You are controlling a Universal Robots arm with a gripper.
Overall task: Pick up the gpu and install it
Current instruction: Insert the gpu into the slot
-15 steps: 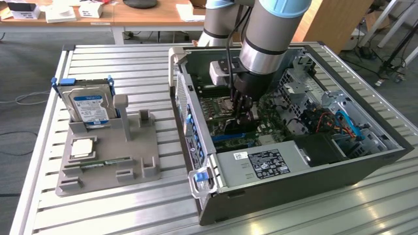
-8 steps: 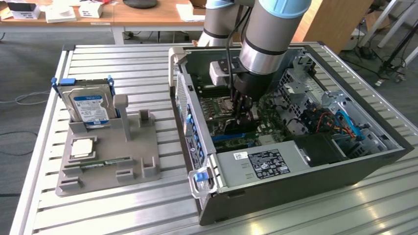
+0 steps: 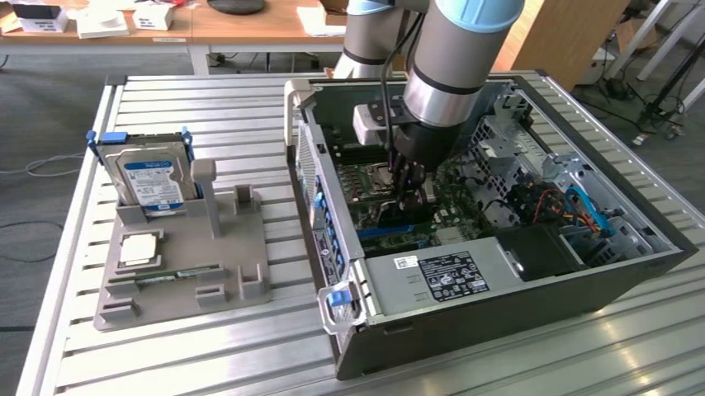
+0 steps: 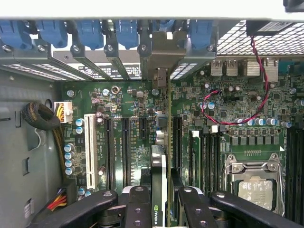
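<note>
Holding the gpu edge-on, gripper jaws clamped on it, inside the computer case above the motherboard slots; pickup done, seating apparently unfinished.

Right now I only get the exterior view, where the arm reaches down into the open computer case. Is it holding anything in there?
Observer: Yes. In the wrist view the gripper is closed on the gpu, which shows edge-on between the black fingers.
Operator: Where does the card's far end reach?
Observer: Its metal bracket is at the case's rear wall, in the row of slot covers with blue clips.
Operator: What lies next to it on the board?
Observer: Long black slots run parallel to the card, with a white slot beyond them. The processor socket lies on the card's other side.
</note>
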